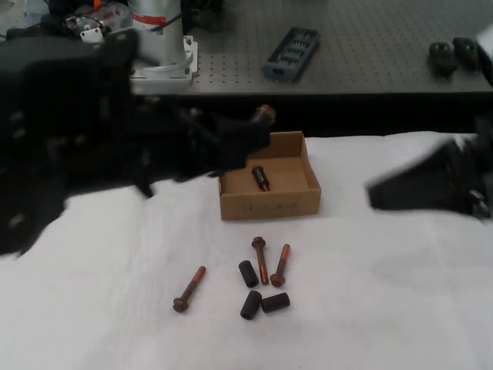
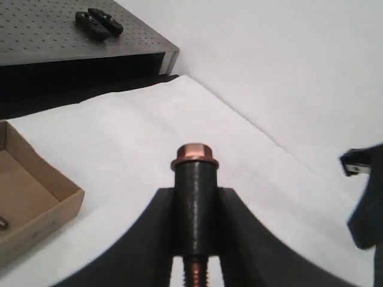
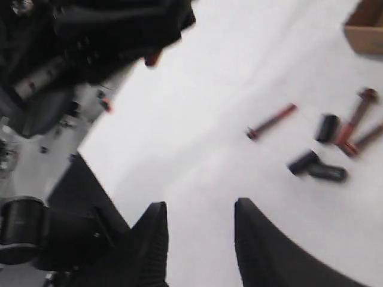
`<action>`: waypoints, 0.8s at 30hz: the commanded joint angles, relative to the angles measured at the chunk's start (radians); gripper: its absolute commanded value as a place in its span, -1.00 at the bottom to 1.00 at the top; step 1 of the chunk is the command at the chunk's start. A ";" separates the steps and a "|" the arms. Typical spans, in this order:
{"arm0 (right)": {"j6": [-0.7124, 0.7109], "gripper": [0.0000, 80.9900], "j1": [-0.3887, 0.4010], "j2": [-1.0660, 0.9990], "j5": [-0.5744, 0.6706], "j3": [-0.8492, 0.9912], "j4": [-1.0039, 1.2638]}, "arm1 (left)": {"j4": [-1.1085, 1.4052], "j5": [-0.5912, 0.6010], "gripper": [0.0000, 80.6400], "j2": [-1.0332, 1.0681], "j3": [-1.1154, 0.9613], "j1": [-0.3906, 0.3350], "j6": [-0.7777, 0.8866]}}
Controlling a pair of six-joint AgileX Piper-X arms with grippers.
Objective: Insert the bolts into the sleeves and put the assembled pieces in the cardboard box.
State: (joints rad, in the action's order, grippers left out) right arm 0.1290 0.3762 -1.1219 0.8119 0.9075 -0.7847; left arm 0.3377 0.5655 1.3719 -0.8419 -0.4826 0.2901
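the left tool (image 2: 194, 200) is seen clamped on an assembled piece (image 2: 193, 188). its black sleeve is gripped between the two fingers, the copper-coloured bolt head stands out past one end, and the threaded shank shows at the other end. in the high view this tool is found above the table, at the far left corner of the cardboard box (image 1: 269, 206), with the bolt head just past the box's back wall.

the right tool (image 3: 200, 236) is seen with its fingers apart and nothing between them, over the white cloth (image 1: 400, 308) that covers the table. in the high view its arm is placed at the right side, well apart from the box.

a second assembled piece (image 1: 260, 177) is laid on the floor of the box. on the cloth on the near side of the box, three bolts are spread out. the left bolt (image 1: 189, 288) lies apart from the rest, while the middle bolt (image 1: 260, 260) and the right bolt (image 1: 280, 264) lie side by side. three black sleeves are set among them. the upper sleeve (image 1: 247, 274) lies just beside the middle bolt, and the lower left sleeve (image 1: 250, 304) and the lower right sleeve (image 1: 275, 302) lie close together nearer the camera; whether they touch cannot be told.

beyond the cloth a perforated metal plate (image 1: 370, 46) is seen.
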 commanded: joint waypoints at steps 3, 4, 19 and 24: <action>-0.206 -0.35 -0.045 0.040 -0.230 0.004 -0.241 | -0.067 -0.015 -0.98 0.247 -0.208 0.000 -0.070; -0.223 -0.45 -0.049 0.044 -0.263 0.004 -0.270 | -0.103 -0.026 -0.98 0.294 -0.255 0.000 -0.091; -0.250 -0.94 -0.050 0.048 -0.309 0.003 -0.299 | -0.485 -0.287 -0.98 0.850 -0.897 0.002 -0.278; -0.250 -0.94 -0.050 0.048 -0.297 0.003 -0.299 | -0.500 -0.331 -0.98 0.951 -0.994 0.010 -0.278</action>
State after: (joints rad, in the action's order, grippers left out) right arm -0.1100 0.3330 -1.0869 0.4956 0.9075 -1.0742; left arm -0.1610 0.2652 2.3030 -1.7946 -0.4795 0.0246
